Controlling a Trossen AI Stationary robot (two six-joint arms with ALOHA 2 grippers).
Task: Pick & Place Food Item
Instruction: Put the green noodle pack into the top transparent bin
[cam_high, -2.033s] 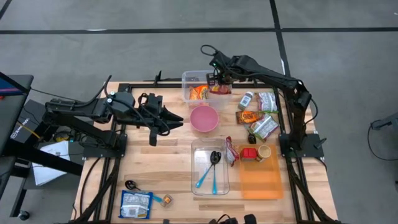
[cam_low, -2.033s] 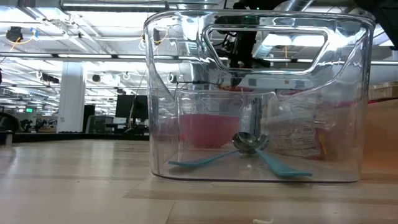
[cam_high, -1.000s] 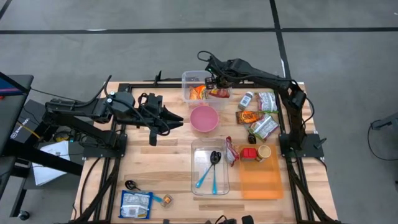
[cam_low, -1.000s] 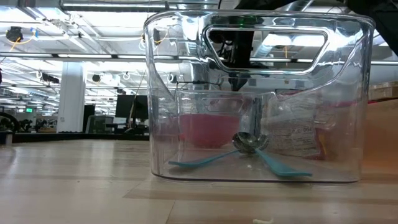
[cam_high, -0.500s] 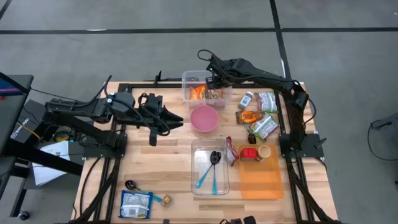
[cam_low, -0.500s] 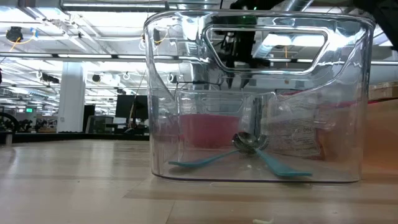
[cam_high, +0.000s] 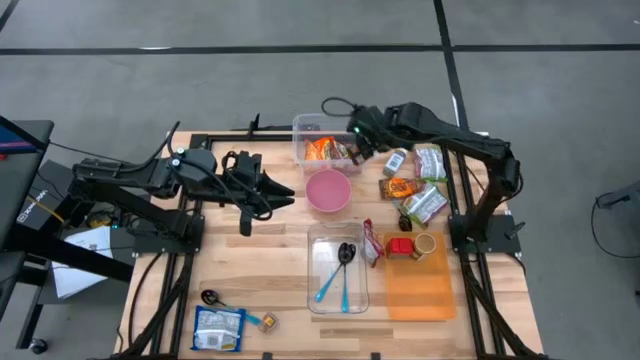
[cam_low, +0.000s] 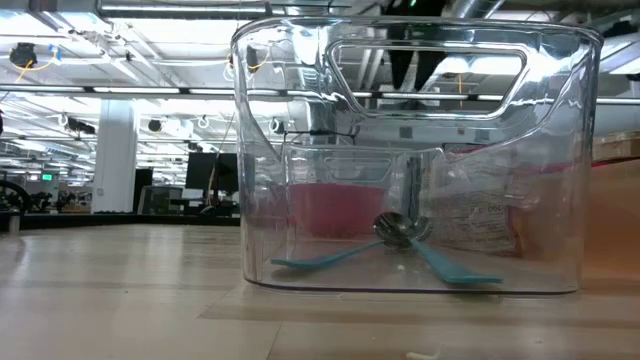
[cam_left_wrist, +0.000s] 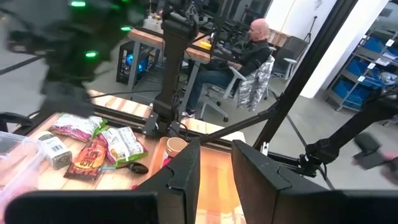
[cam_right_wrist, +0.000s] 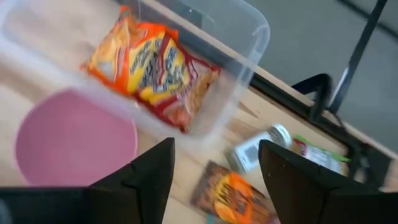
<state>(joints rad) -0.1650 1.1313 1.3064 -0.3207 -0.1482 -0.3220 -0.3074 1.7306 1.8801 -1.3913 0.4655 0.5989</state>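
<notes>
With the orange-and-red crinkly snack packet (cam_right_wrist: 152, 68) lying in the clear plastic bin (cam_right_wrist: 252, 37) just ahead, I lift my empty right gripper (cam_right_wrist: 214, 171) (fingers apart) straight clear, avoiding the rim.

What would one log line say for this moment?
right claw: open, empty, beside clear bin | snack bags: in bin | left claw: idle

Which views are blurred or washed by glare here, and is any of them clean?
Right wrist view: motion-smeared, so the snack bag in the clear bin lacks crisp print. Left wrist view: the near arm is a dark smear with green light streaks. Low view: ceiling lights glare across the clear container, distorting the pink bowl behind it. High view: evenly lit and sharp.
</notes>
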